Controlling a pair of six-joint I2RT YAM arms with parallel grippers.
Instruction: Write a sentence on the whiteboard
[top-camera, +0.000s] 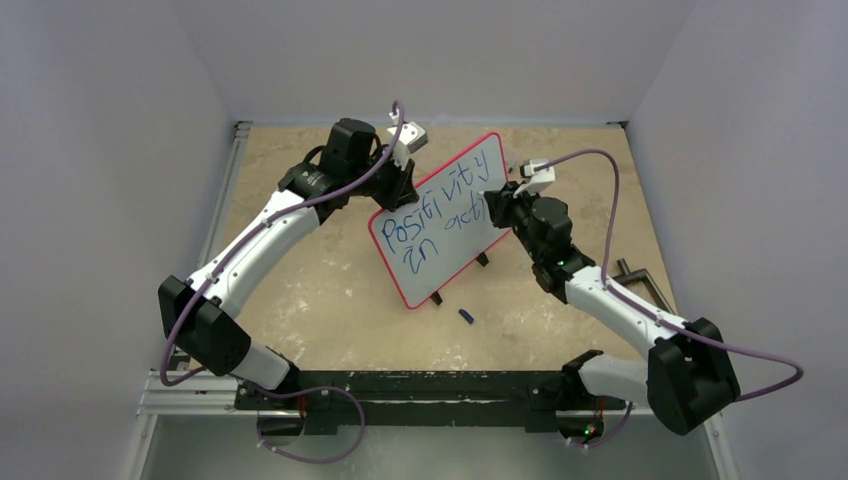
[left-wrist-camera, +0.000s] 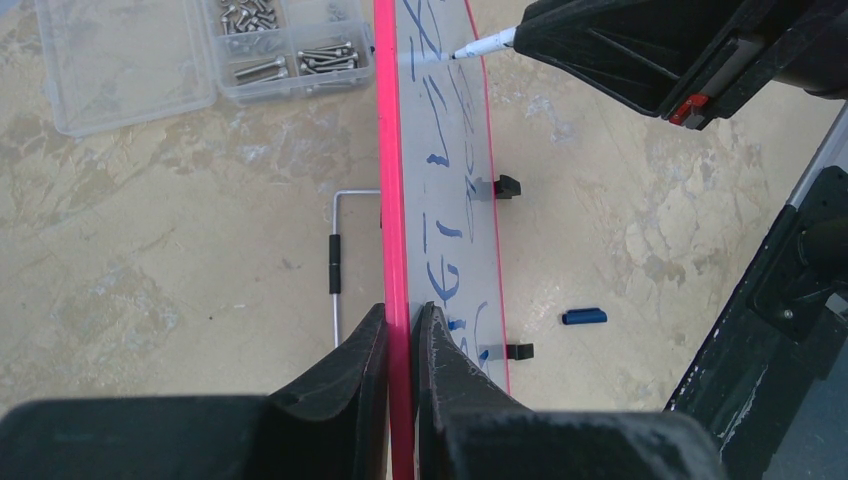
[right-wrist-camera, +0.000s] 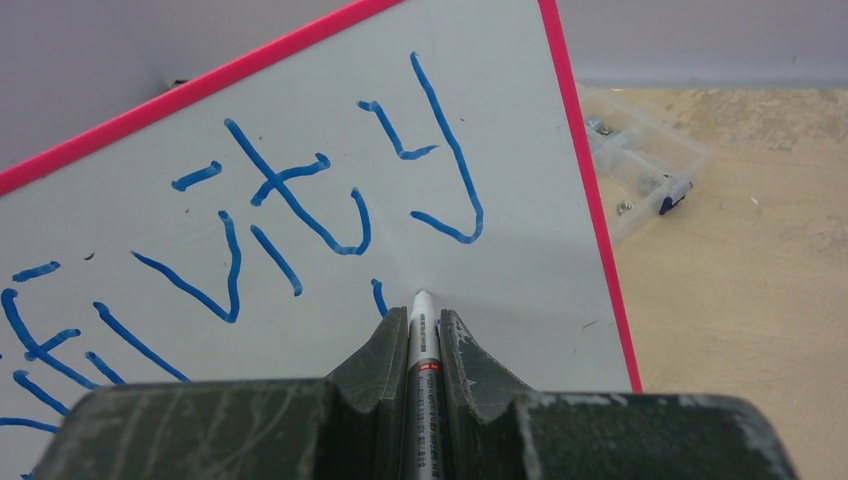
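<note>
We judge the biggest risk to be the whiteboard (top-camera: 440, 225) swinging or slipping. The left gripper (left-wrist-camera: 402, 340) pinches only its red frame (left-wrist-camera: 392, 200), with 2 fingers (left-wrist-camera: 350, 375) closed on that edge at the bottom centre of the left wrist view. Pressure from the marker (right-wrist-camera: 423, 345), far from that hold, could pivot the board and skew the stroke. Too light a touch would leave gaps in the letter. The marker could also slide back, since the right gripper (right-wrist-camera: 423, 330) clamps its slim barrel between fingers pressed nearly together. The 2nd line sits close under the "y", so strokes may collide or run out of room near the right frame.

The board stands tilted on the table (top-camera: 300, 300) in the middle of the top view, between the 2 arms, propped on 2 black clip feet (left-wrist-camera: 508, 186). It is glossy white with rounded corners. Blue handwriting reads "Positivity" above an unfinished "in acti". The marker tip appears to touch it just below the "y".
</note>
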